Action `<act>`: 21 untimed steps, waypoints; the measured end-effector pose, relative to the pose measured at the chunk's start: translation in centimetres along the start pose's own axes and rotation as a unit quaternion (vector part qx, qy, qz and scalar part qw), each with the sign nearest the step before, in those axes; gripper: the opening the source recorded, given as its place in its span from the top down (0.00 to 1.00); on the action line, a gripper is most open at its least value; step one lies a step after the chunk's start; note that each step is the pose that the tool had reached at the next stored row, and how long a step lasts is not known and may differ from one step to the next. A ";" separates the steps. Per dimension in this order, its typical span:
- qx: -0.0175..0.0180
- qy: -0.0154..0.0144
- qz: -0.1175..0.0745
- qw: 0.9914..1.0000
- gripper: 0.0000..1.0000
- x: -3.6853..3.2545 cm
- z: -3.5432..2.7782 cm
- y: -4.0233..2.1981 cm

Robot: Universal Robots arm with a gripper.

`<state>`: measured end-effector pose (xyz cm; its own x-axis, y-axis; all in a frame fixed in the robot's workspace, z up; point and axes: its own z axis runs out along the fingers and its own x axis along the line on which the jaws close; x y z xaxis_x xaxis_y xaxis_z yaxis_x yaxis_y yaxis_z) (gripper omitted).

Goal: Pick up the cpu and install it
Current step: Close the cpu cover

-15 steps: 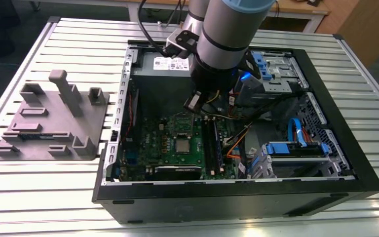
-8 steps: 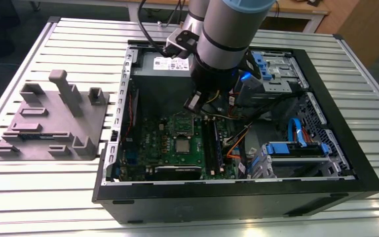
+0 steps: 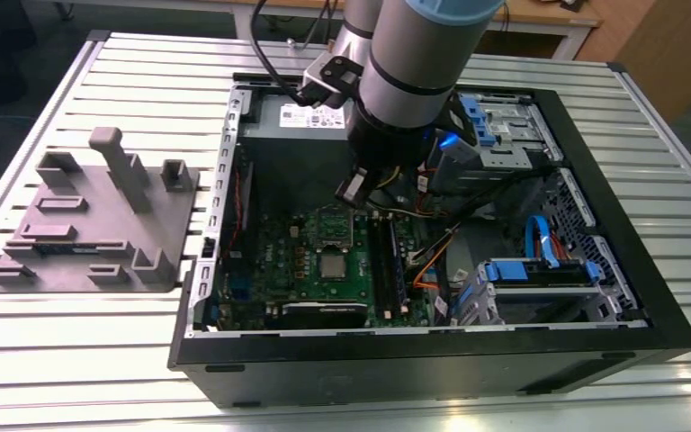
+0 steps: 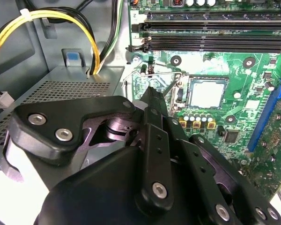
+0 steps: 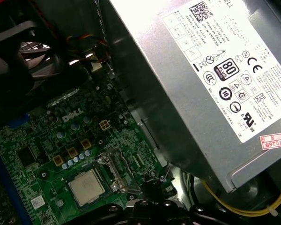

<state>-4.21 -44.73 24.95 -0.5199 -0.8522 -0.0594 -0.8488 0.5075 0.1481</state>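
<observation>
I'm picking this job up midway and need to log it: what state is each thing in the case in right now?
Small square silver-topped cpu: lying flat in its socket on the green circuit board, nothing gripping it.
Socket's thin wire lever: raised, not latched down.
Black computer case: lying on its side, side panel off.
Grey metal power supply box: mounted in the case, yellow wires attached.
Black gripper: above the board beside the cpu, touching nothing.

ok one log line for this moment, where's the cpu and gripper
cpu: in motherboard socket | gripper: above the board near the socket, holding nothing | case: open
</observation>
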 end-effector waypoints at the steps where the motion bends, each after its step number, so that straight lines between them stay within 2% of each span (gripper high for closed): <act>1: 0.000 0.000 0.000 1.000 0.90 0.02 -0.03 -0.01; 12: 0.000 0.000 -0.001 1.000 0.90 0.50 -0.24 -0.19; 21: 0.001 0.003 -0.001 1.000 0.90 0.82 -0.28 -0.28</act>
<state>-4.38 -45.61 25.14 -0.5170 -0.8543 -0.0545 -0.8506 0.5054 0.1452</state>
